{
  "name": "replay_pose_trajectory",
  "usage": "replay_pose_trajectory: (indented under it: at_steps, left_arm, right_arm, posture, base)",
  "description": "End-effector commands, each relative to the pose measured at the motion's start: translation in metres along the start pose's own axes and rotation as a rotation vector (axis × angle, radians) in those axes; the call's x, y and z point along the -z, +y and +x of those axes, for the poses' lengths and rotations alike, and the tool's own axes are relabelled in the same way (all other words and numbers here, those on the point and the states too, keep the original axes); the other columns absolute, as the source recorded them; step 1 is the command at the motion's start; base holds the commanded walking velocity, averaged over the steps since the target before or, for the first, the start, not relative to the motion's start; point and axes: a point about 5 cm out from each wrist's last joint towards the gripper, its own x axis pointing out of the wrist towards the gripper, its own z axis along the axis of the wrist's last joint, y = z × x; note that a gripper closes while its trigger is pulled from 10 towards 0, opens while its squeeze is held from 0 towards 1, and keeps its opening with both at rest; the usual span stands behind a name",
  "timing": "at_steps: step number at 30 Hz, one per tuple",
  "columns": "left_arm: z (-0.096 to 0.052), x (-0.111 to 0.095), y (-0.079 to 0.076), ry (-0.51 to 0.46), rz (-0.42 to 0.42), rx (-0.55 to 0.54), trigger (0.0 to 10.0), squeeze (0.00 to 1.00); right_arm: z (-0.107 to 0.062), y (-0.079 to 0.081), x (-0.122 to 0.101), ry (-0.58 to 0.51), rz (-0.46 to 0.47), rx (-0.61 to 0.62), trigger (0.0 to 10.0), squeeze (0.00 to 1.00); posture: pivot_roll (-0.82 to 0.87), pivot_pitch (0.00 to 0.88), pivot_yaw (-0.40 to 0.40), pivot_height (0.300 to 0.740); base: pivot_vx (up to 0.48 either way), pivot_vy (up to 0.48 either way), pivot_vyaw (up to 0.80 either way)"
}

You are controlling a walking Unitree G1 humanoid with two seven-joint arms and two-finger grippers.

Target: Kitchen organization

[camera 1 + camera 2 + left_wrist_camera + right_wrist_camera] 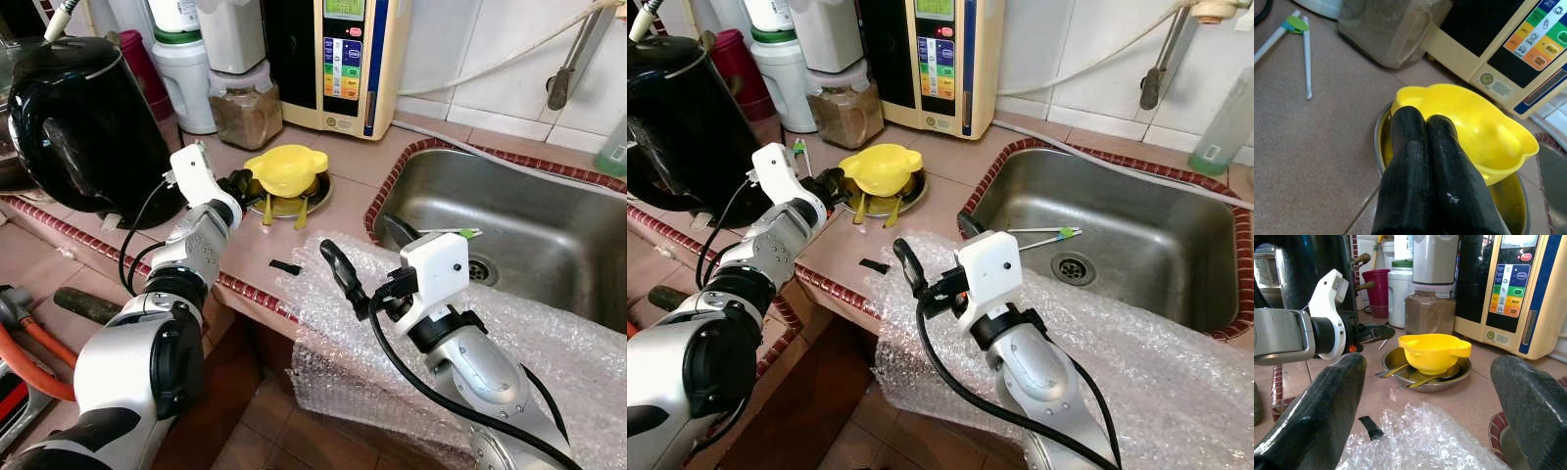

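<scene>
The bare counter at 3 o'clock of the yellow bowl gives room. A big black kettle blocks 9 o'clock; a brown jar blocks 11 o'clock.

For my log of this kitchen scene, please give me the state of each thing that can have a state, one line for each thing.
left gripper: shut, empty, at the yellow bowl's rim.
right gripper: open, empty, above the bubble wrap.
yellow bowl: upright, resting in the metal dish.
metal dish: flat on the counter, holding yellow utensils.
bubble wrap: draped over the counter edge and sink rim.
sink: dry; a white stick lies inside.
jar: lid on, brown contents.
</scene>
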Motion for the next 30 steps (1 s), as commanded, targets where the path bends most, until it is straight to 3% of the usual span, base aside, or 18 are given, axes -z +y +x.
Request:
replay_pose_trajectory:
  at_steps: [1,5,6,7,20,24,30]
  left_arm:
    - [0.000,-0.005,-0.001,-0.035,-0.005,0.013,0.0,0.00]
    - [0.000,-0.006,-0.001,-0.057,-0.009,0.015,0.0,0.00]
    - [0.000,-0.008,-0.002,-0.075,-0.003,0.024,3.6,0.00]
    - [0.000,-0.012,-0.005,-0.097,-0.042,0.054,10.0,1.00]
    - [0.004,0.000,-0.012,0.003,-0.176,-0.034,10.0,1.00]
    - [0.006,0.005,-0.026,0.032,-0.211,0.005,10.0,1.00]
    - [0.007,0.012,-0.035,0.074,-0.215,0.007,10.0,1.00]
  right_arm:
    - [0.002,0.000,0.002,0.004,0.003,-0.001,10.0,0.00]
    - [0.002,-0.001,0.002,0.003,0.001,0.002,10.0,0.00]
    - [0.003,-0.002,0.002,0.003,0.000,0.004,10.0,0.00]
    - [0.003,-0.002,0.003,0.003,-0.002,0.006,10.0,0.00]
    - [0.004,-0.003,0.002,-0.002,-0.012,0.010,10.0,0.00]
    - [0.003,-0.001,0.003,0.001,-0.019,0.003,10.0,0.00]
    - [0.002,0.000,0.002,0.003,-0.023,0.003,10.0,0.00]
  posture:
    - [-0.08,0.054,0.087,0.740]
    - [-0.08,0.053,0.089,0.740]
    - [-0.08,0.053,0.089,0.740]
    - [-0.08,0.051,0.089,0.740]
    - [-0.08,0.048,0.083,0.740]
    - [-0.08,0.050,0.082,0.740]
    - [-0.09,0.056,0.090,0.740]
  base:
    - [0.000,0.000,0.00]
    - [0.000,0.000,0.00]
    - [0.000,0.000,0.00]
    - [0.000,0.000,0.00]
    - [0.000,0.000,0.00]
    - [0.000,0.000,0.00]
    - [0.000,0.000,0.00]
